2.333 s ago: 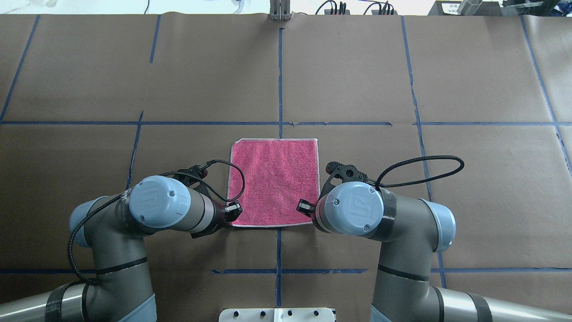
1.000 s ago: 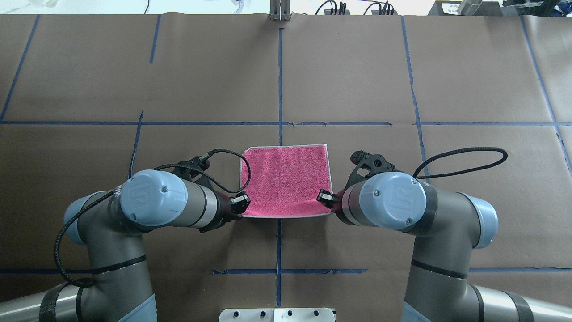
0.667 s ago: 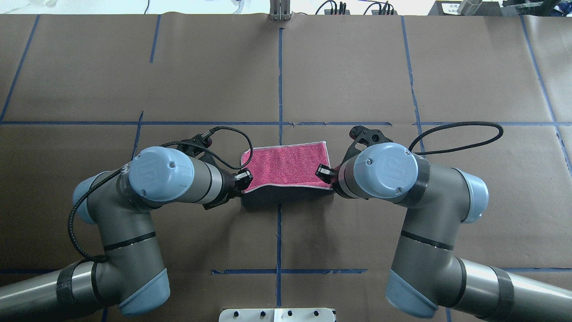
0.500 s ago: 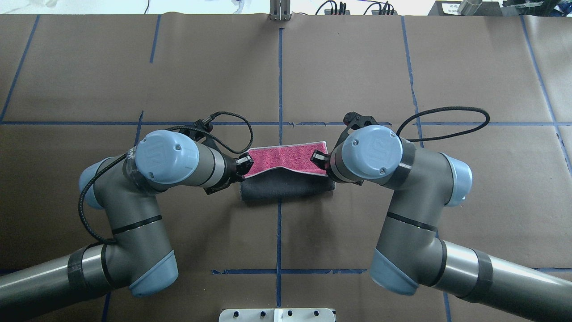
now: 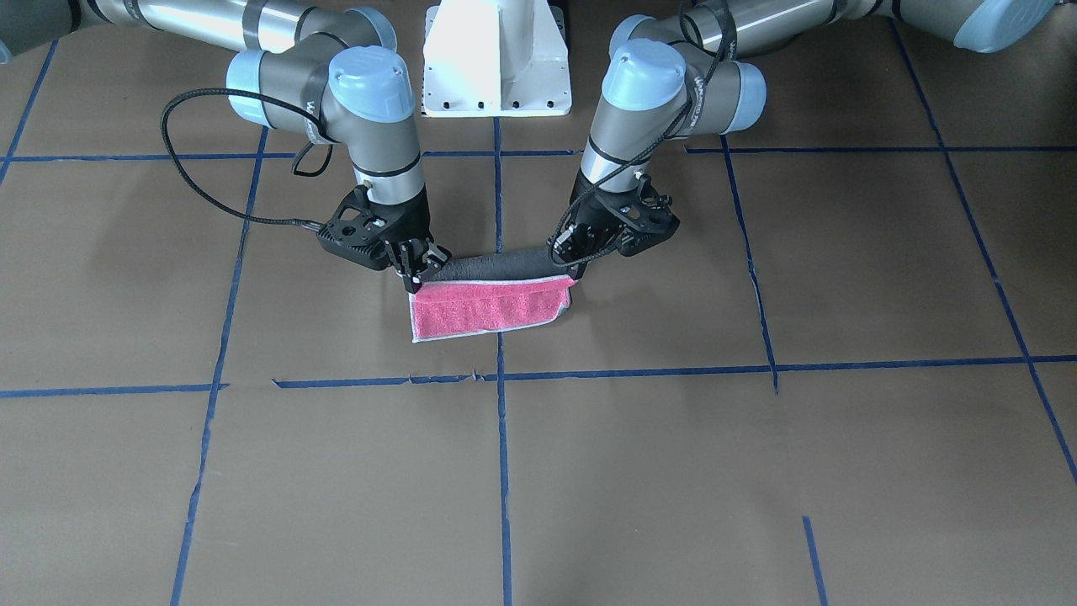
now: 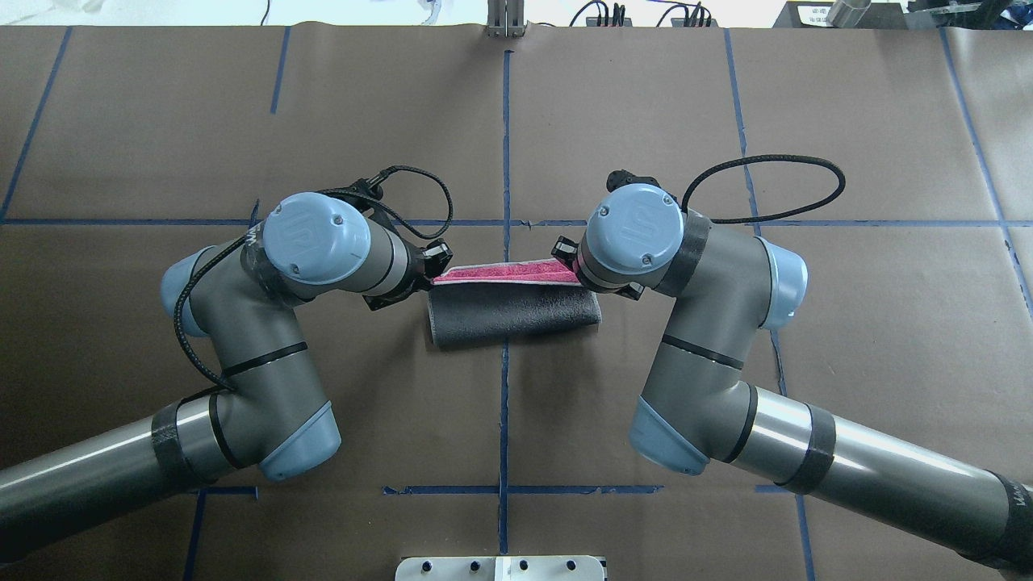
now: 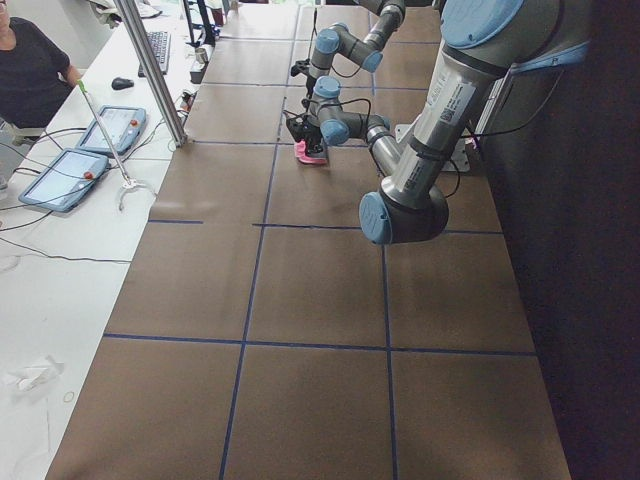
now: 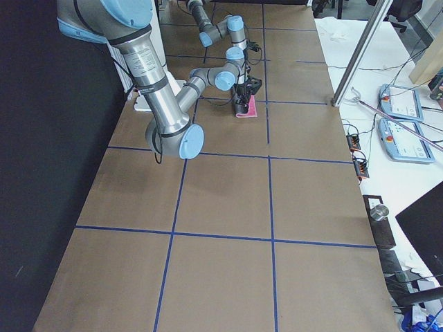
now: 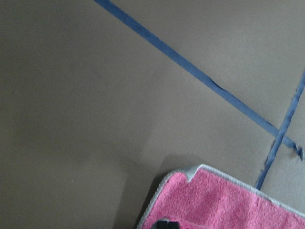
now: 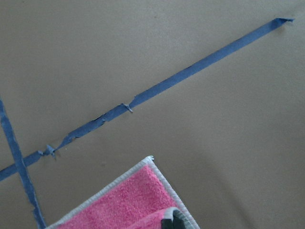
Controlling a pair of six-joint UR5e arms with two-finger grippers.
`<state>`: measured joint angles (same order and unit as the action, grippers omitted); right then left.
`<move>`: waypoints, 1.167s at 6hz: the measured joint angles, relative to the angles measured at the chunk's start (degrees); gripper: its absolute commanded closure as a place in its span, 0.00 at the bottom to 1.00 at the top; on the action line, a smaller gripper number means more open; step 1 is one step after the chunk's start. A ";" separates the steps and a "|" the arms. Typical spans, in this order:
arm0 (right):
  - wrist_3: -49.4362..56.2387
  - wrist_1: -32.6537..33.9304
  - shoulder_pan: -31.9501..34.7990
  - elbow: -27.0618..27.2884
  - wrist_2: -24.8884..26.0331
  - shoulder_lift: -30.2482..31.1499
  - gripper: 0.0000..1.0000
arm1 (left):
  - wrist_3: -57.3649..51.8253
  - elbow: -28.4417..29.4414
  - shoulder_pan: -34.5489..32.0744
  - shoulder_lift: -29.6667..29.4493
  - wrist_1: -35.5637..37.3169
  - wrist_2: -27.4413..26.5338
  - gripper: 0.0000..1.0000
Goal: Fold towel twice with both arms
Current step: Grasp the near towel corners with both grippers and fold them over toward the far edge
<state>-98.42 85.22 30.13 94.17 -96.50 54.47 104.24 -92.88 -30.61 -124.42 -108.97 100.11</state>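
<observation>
Overhead exterior: left fingers (image 6: 438, 252), right fingers (image 6: 562, 248) clamped on towel (image 6: 512, 311) corners; grey underside showing.

On the brown paper-covered desk (image 6: 646, 121), the small square pink-and-grey terry towel (image 6: 513, 311) lies across the blue tape centre line (image 6: 506, 121). The left hand (image 6: 437, 257) pinches its raised edge at the left end, and the right hand (image 6: 562, 248) pinches it at the right end.

Nubby terry-cloth towel (image 6: 512, 311) on matt brown paper (image 6: 807, 121).
</observation>
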 measured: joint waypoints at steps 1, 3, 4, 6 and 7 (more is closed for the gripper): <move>0.02 0.00 0.31 -1.18 -0.01 -0.65 0.99 | -0.20 2.05 -0.38 -0.81 -1.60 -0.03 0.98; 0.07 -0.05 0.64 -2.94 -0.01 -2.05 0.70 | -0.33 4.43 -0.56 -2.34 -2.87 -0.09 0.65; 0.18 -0.05 0.89 -3.64 -0.03 -2.58 0.01 | -0.35 4.79 -0.71 -2.52 -2.96 -0.09 0.29; 2.18 -0.06 1.56 -4.38 -0.46 -2.85 0.00 | -1.22 4.63 -1.56 -2.38 -3.12 0.16 0.25; 3.21 -0.11 2.47 -3.84 -2.20 -2.76 0.00 | -1.32 3.52 -1.50 -2.08 -3.05 0.37 0.26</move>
<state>-95.21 85.11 32.60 90.33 -98.69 51.71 102.92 -89.36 -32.11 -126.49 -112.02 100.48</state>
